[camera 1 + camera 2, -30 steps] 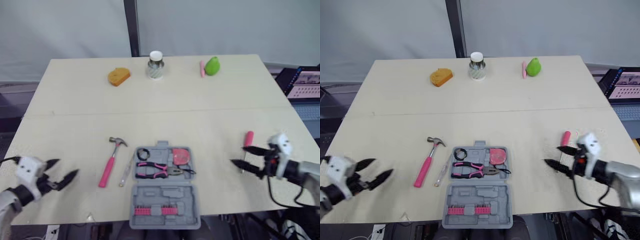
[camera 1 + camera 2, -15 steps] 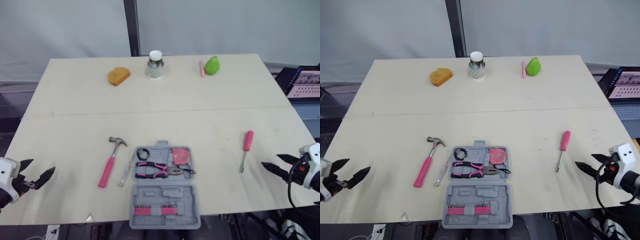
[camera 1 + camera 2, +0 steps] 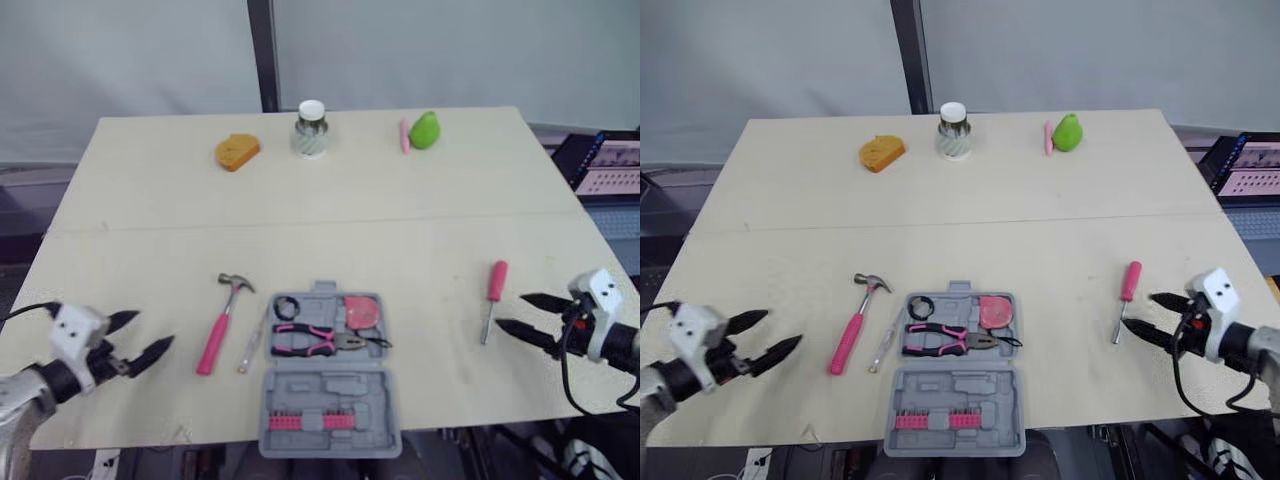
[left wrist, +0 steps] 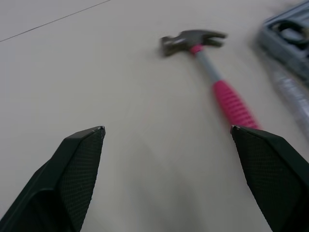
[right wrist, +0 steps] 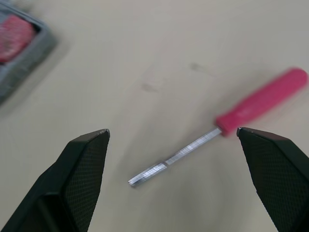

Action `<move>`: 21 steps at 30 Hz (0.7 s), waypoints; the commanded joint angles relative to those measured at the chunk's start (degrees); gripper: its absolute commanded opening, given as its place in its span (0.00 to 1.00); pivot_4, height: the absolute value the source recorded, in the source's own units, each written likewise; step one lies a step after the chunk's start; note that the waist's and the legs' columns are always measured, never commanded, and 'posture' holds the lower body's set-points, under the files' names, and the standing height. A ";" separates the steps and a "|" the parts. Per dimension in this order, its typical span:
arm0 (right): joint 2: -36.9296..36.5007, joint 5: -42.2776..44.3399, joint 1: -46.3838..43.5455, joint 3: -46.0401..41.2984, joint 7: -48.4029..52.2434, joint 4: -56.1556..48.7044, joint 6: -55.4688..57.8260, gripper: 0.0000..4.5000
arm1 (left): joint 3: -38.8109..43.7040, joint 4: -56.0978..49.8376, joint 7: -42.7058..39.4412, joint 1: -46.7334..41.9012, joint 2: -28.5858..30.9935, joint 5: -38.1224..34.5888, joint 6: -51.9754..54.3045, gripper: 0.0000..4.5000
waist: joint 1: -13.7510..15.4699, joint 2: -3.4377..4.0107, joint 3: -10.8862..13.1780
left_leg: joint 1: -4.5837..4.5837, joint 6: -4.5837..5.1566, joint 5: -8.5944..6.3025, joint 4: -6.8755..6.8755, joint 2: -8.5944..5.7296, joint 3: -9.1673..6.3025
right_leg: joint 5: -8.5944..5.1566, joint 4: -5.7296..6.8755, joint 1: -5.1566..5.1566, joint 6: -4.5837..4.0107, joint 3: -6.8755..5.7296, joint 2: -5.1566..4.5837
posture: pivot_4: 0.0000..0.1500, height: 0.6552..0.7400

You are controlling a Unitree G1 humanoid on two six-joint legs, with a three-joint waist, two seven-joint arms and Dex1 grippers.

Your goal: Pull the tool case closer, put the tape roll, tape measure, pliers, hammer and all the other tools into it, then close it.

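The grey tool case [image 3: 330,385] lies open near the table's front edge. In it are pink-handled pliers [image 3: 315,340], a red tape measure [image 3: 362,312], a black tape roll [image 3: 287,307] and a row of pink bits [image 3: 305,422]. A pink-handled hammer [image 3: 222,325] and a slim silver tool [image 3: 254,342] lie just left of the case. A pink screwdriver [image 3: 492,296] lies to its right. My left gripper [image 3: 150,332] is open, left of the hammer [image 4: 212,72]. My right gripper [image 3: 510,311] is open, just right of the screwdriver [image 5: 260,104]. Both hold nothing.
Along the table's far edge stand an orange object [image 3: 237,152], a tin with a white lid [image 3: 311,130], a green pear-shaped object [image 3: 425,131] and a small pink item [image 3: 404,136]. A screen [image 3: 610,165] sits off the table's right side.
Since half a second ago both grippers have moved inward over the table, the left toward the hammer and the right toward the screwdriver. The tools and case have not moved.
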 commanded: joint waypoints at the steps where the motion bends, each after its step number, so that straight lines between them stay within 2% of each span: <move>1: -1.18 4.08 2.81 1.37 0.98 -12.20 5.90 0.80 | -2.49 -8.07 -0.96 1.87 1.63 -2.49 6.37 0.70 | 0.32 0.00 0.00 | -0.02 0.00 0.00 -0.01 0.00 0.00 | 0.00 -0.02 -0.01 0.00 0.00 0.00 | 1.00 1.00; 3: -1.19 3.98 3.30 5.85 0.04 -19.47 8.24 0.56 | -5.87 -11.96 -1.72 2.10 2.85 -3.51 10.64 0.47 | 0.43 0.00 0.01 | -0.02 0.00 0.00 -0.01 0.00 0.01 | 0.00 -0.04 0.00 0.00 0.01 0.02 | 1.00 1.00; 4: -1.02 2.77 2.94 9.25 -0.47 -22.39 8.62 0.48 | -8.27 -13.71 -2.09 1.97 3.41 -3.63 12.42 0.38 | 0.52 0.00 0.01 | -0.01 0.00 0.00 0.01 0.01 0.01 | 0.00 -0.03 0.00 0.00 0.02 0.02 | 1.00 1.00; 5: -0.97 2.01 2.80 11.43 -0.97 -24.56 9.07 0.32 | -9.65 -15.00 -2.37 2.04 3.85 -3.77 13.67 0.23 | 0.62 0.00 0.01 | 0.02 -0.01 0.00 0.02 0.00 0.02 | 0.00 -0.02 0.01 0.00 0.05 0.02 | 1.00 1.00; 6: -0.31 0.72 1.90 14.31 -2.02 -25.88 9.42 0.25 | -11.21 -15.72 -2.34 1.53 3.83 -3.83 14.64 0.15 | 0.80 0.00 0.01 | 0.02 -0.01 0.00 0.03 0.00 0.03 | 0.00 -0.02 0.01 0.00 0.06 0.03 | 1.00 1.00; 7: 0.18 -0.85 0.98 17.39 -2.77 -26.89 9.35 0.12 | -12.71 -16.16 -2.06 0.63 3.57 -3.91 15.59 0.02 | 0.88 0.00 0.01 | 0.02 0.00 0.00 0.03 0.00 0.03 | 0.00 -0.03 0.01 0.00 0.07 0.02 | 1.00 1.00; 8: 0.68 -2.13 0.10 19.86 -3.65 -27.48 9.51 0.05 | -14.17 -16.23 -1.86 -0.18 3.49 -3.70 16.36 0.00 | 0.94 0.00 0.01 | 0.01 -0.01 0.00 0.03 -0.01 0.02 | 0.00 -0.03 0.00 0.00 0.07 0.02 | 1.00 1.00; 9: 0.97 -2.99 -0.52 21.50 -4.25 -27.81 9.65 0.02 | -15.19 -16.26 -1.70 -0.78 3.47 -3.53 16.95 0.00 | 1.00 -0.01 0.01 | 0.01 -0.01 0.00 0.03 -0.02 0.03 | 0.00 -0.04 -0.01 0.00 0.07 0.02 | 1.00 1.00; 14: 2.68 -8.06 -4.25 29.14 -7.23 -27.72 9.78 0.02 | -20.89 -14.37 -0.10 -5.02 2.48 -0.39 17.47 0.00 | 1.20 -0.02 0.02 | -0.03 -0.01 0.00 0.10 -0.04 -0.02 | 0.00 -0.03 0.00 0.00 0.04 0.02 | 1.00 1.00; 21: 2.73 -11.35 -6.38 32.38 -9.04 -28.83 10.66 0.02 | -28.52 -14.60 1.43 -8.52 1.89 2.60 19.69 0.00 | 1.06 -0.02 0.02 | -0.05 -0.01 0.01 0.07 -0.03 -0.02 | 0.00 -0.02 -0.02 0.00 0.02 0.03 | 1.00 1.00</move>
